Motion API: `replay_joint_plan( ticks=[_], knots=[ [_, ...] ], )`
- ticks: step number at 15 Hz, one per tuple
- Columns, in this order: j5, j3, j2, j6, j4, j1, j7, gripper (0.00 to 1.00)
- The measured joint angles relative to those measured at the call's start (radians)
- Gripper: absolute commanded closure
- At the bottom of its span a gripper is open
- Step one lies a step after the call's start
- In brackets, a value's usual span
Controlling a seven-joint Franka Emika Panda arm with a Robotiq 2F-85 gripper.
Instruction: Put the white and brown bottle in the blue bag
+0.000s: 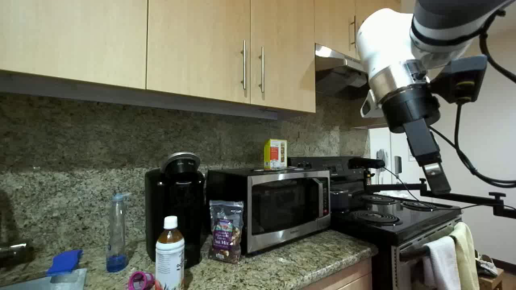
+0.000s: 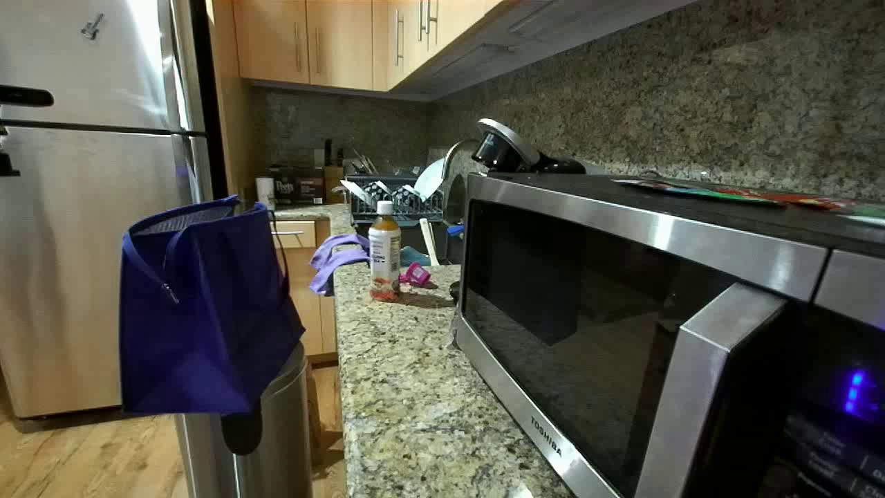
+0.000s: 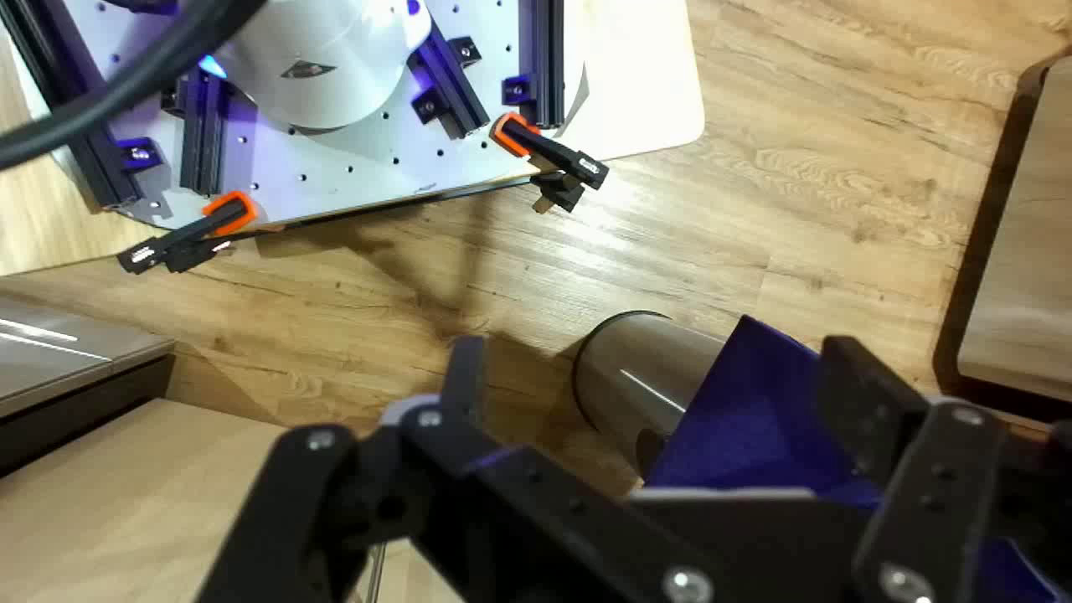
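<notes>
The white and brown bottle [image 1: 169, 257] stands upright on the granite counter in front of the coffee maker. It also shows in an exterior view [image 2: 384, 256], near the counter's edge, with its white cap on. The blue bag [image 2: 200, 311] stands upright on a steel trash can beside the counter, its top partly open. Its side also shows in the wrist view [image 3: 754, 410], partly behind my right finger. My gripper [image 1: 438, 181] hangs in the air near the stove, well away from the bottle. In the wrist view my gripper [image 3: 657, 356] is open, with nothing held between the fingers.
The coffee maker [image 1: 175, 209], the snack bag [image 1: 225, 231], the microwave [image 1: 286, 205] and a clear bottle [image 1: 116, 237] stand on the counter. A pink cup [image 1: 140, 280] lies beside the white bottle. The trash can [image 2: 276, 443] stands below the bag. Cabinets [image 1: 197, 48] overhang the counter.
</notes>
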Motion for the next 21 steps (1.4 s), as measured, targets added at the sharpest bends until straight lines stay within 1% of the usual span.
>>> replay_joint_plan(
  ticks=[5, 7, 9, 12, 15, 18, 21],
  knots=[
    [0.0, 0.01, 0.005, 0.0, 0.001, -0.008, -0.004, 0.0],
    [0.0, 0.031, 0.029, 0.007, 0.005, -0.009, -0.004, 0.0],
    [0.0, 0.07, 0.082, 0.027, 0.027, -0.008, -0.006, 0.0],
    [-0.008, 0.139, 0.211, 0.089, 0.094, 0.0, -0.006, 0.0],
    [-0.056, 0.197, 0.373, 0.165, 0.2, 0.004, -0.006, 0.0],
    [-0.13, 0.215, 0.525, 0.23, 0.327, 0.016, -0.004, 0.0],
    [-0.205, 0.215, 0.669, 0.251, 0.472, 0.03, -0.004, 0.0]
  ],
)
